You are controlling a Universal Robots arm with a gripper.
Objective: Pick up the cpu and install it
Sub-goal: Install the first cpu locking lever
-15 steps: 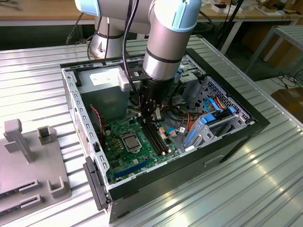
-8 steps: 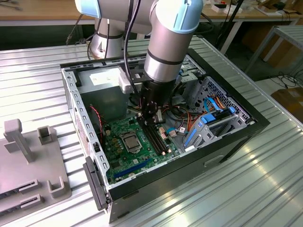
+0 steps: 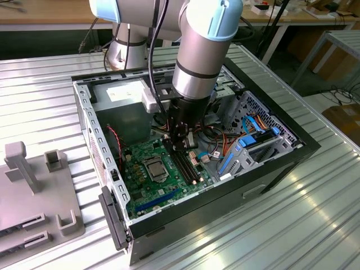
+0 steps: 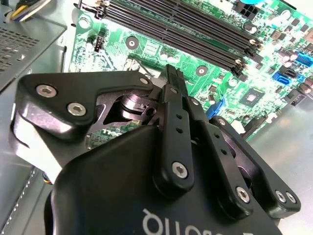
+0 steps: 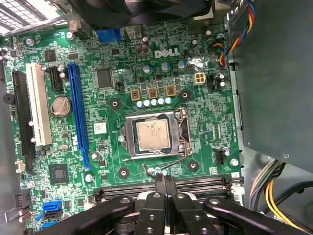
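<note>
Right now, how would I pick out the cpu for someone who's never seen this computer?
Find the open black computer case and the green motherboard on its floor. Mid-board sits a square metal-framed socket; the small flat silver-grey square cpu lies inside it, the only plain metal plate among black slots and components.

The arm [image 3: 197, 56] descends steeply, wrist vertical, into the open computer case [image 3: 84, 107]. The claw [image 5: 165, 182] points straight down, its fingers [image 4: 172, 88] pressed together with nothing between them, tips just above the case's motherboard [image 5: 98, 98].
</note>
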